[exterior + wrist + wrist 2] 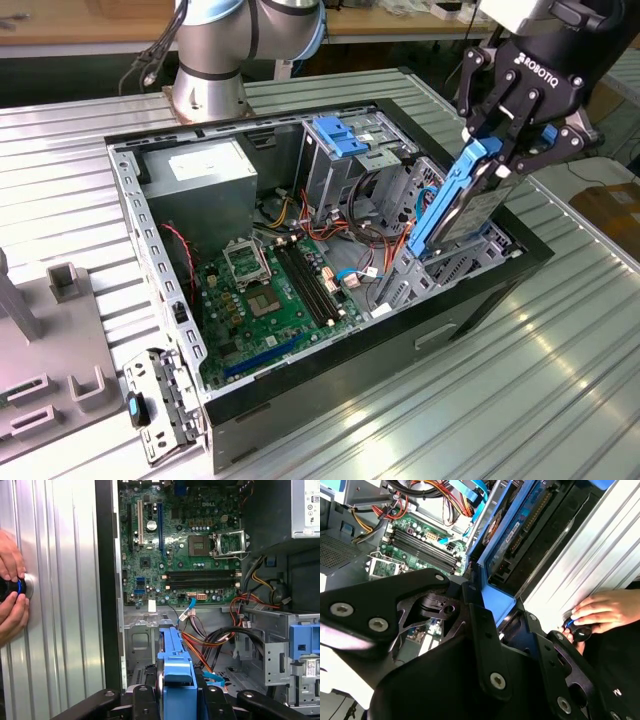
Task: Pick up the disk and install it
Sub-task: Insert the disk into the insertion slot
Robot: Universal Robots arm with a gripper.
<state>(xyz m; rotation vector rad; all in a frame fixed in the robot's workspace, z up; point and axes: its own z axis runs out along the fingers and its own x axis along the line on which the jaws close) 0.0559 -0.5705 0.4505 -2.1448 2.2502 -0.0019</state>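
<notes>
The disk (462,205) is held clenched in the jaws by its upper end, above the right-hand end of the open computer case (400,345), which is laid on its side on the table (540,400). The disk hangs about straight down, with its lower end dipped just inside the case rim over a metal bay (465,265) at that end of the case. It appears that the blue rails are not yet seated in the bay's guides, though this is hidden by the disk itself.

A jam is to be feared from here. If the disk is lowered out of line, a rail could be caught on the bay's edge and the disk twisted, since it is gripped at one end only. The orange and red cables (378,240) looped in the middle of the case, just beside the bay, could be pinched under the disk's lower end.

Inside the case, the motherboard (265,290) is mounted on the floor, a grey power supply (205,172) is set in the far corner, and a tall metal cage (325,165) is fixed along the far wall. Outside the case, a small black knob (12,587) is held by a person's hand (11,620).
</notes>
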